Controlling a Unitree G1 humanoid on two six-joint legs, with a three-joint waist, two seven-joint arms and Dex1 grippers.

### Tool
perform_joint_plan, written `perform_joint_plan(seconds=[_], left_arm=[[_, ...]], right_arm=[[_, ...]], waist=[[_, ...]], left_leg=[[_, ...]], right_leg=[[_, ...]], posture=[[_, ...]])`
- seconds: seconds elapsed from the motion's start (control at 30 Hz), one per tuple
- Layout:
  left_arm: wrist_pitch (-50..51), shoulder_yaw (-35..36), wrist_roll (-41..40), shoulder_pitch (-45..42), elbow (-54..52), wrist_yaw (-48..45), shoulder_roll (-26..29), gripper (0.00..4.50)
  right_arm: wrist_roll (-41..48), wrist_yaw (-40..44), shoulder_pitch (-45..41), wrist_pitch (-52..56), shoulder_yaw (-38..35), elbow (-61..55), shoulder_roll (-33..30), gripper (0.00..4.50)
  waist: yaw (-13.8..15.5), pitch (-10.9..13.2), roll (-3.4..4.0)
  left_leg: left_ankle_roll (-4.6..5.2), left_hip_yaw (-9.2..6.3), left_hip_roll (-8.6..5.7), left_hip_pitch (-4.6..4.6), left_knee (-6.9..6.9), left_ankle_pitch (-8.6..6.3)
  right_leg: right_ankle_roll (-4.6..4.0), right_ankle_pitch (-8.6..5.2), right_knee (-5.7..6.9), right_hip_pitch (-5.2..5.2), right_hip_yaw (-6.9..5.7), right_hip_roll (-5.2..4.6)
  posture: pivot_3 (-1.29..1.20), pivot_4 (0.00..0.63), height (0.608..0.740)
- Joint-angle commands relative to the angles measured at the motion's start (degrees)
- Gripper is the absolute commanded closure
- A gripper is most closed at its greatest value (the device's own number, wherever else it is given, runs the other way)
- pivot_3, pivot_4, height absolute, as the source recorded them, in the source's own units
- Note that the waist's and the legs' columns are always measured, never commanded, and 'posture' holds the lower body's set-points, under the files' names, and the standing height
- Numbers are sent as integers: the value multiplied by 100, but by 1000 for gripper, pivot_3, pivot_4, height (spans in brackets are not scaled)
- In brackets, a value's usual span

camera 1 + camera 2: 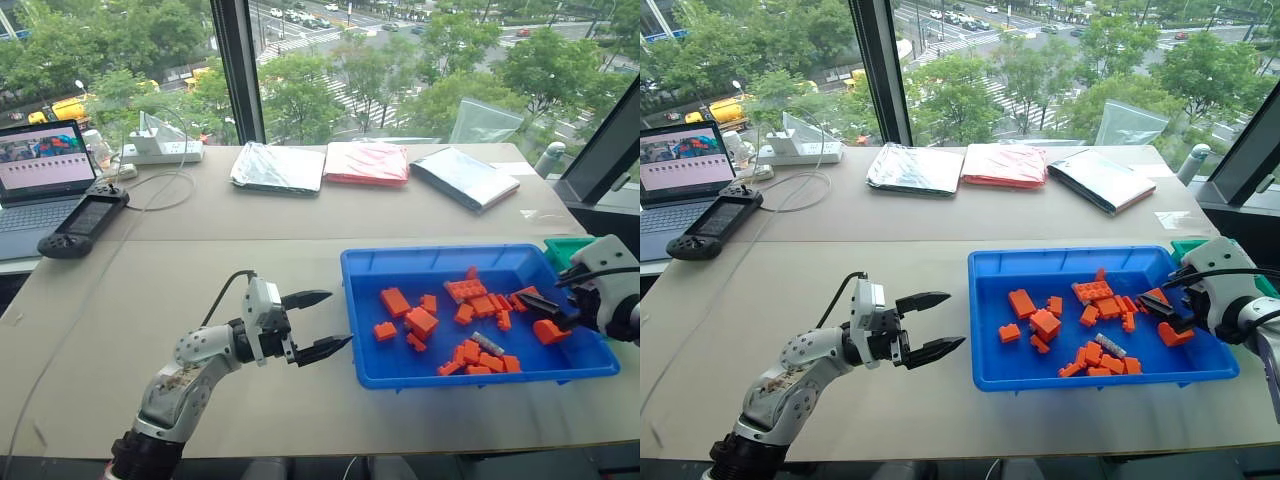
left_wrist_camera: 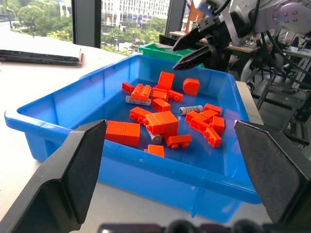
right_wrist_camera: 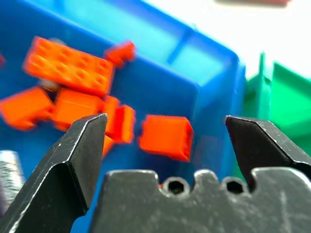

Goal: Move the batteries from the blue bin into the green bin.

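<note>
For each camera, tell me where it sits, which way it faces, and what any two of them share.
Head pair: on the head, looking forward and down at the table; left gripper and right gripper show.
Left wrist: looks between its open fingers at the blue bin.
Right wrist: looks between its open fingers at orange blocks and the green bin.
Shared: both wrist views show the blue bin.

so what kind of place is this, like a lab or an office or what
Probably an upper-floor office or lab used as a robot test space. A big window looks down on trees and streets, an open laptop and a power strip sit on the table, and a blue bin holds orange blocks.
</note>
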Motion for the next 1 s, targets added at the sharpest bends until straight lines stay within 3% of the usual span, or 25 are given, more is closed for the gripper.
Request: perform_joint_plan(seconds=[0.03, 0.77, 1.0], left_arm=[[-41, 15, -36, -32, -152, 17, -21, 0], [44, 30, -64, 31, -314, 152, 18, 0], [48, 13, -47, 3, -297, 165, 14, 0]], right_arm=[[111, 176, 92, 223, 138, -103, -120, 20], [-688, -361, -96, 30, 1400, 627, 169, 20], [-653, -324, -104, 26, 1423, 631, 340, 2016]], waist=[[8, 1, -1], [-20, -1, -12], [-33, -4, -29]], left_leg=[[0, 1, -1, 0, 1, 0], [0, 2, -1, 6, 2, 0], [-1, 1, 2, 11, 5, 1]], right_leg=[[1, 1, -1, 1, 1, -1], [4, 3, 0, 3, 3, -1], [2, 5, 0, 10, 3, 2]], posture=[[0, 150, 740], [0, 150, 740], [0, 150, 740]])
